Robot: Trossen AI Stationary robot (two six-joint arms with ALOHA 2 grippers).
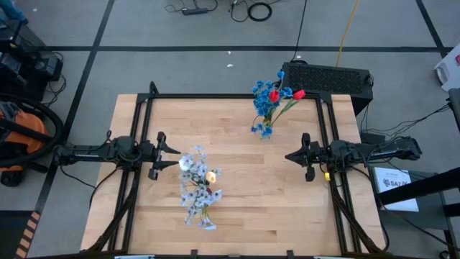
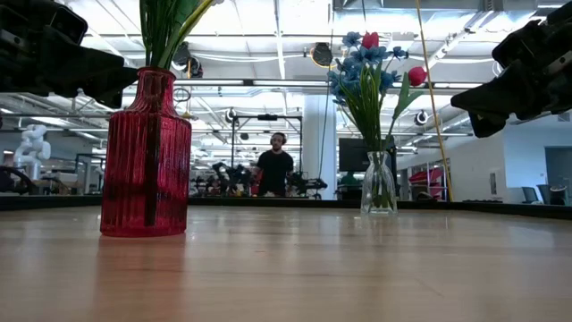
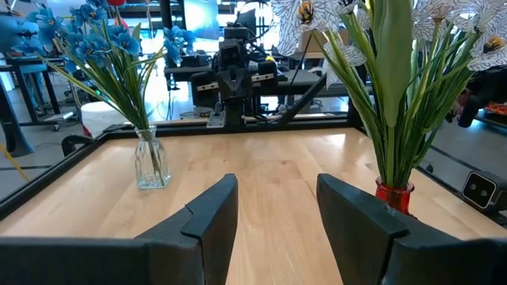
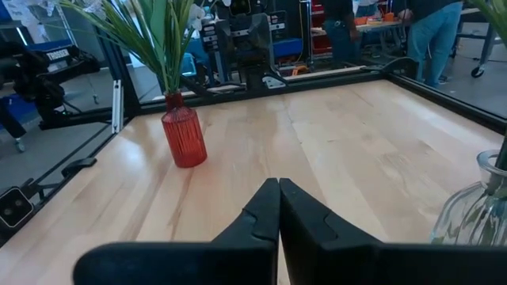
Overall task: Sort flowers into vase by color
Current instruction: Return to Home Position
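Nearest you in the low view is the red vase [image 2: 146, 156], upright on the worktop [image 1: 244, 208] towards the near left. The clear vase [image 2: 379, 183] stands well apart from it, far and to the right. Pale flowers [image 1: 198, 188] fill the red vase, and blue and red flowers [image 1: 272, 101] fill the clear vase. All the stems run roughly upright, and the high view shows no flower lying loose. The sorting looks finished to me, so what is left is to draw both arms back.

Your left gripper [image 1: 175, 157] hangs over the left side of the worktop, its fingers partly open with nothing between them. Its tips point past the far side of the pale flowers, which sit just beside them and slightly nearer. That is the relation to mind: the bunch lies ahead and to the right of the open fingers. Pull that arm back leftward along its own line, not sideways, or a finger may catch a bloom and tip the vase.

Your right gripper [image 1: 289, 156] waits over the right side, fingers pressed together and holding nothing. The clear vase lies far and left of it, well apart, so that arm should have room to retreat.
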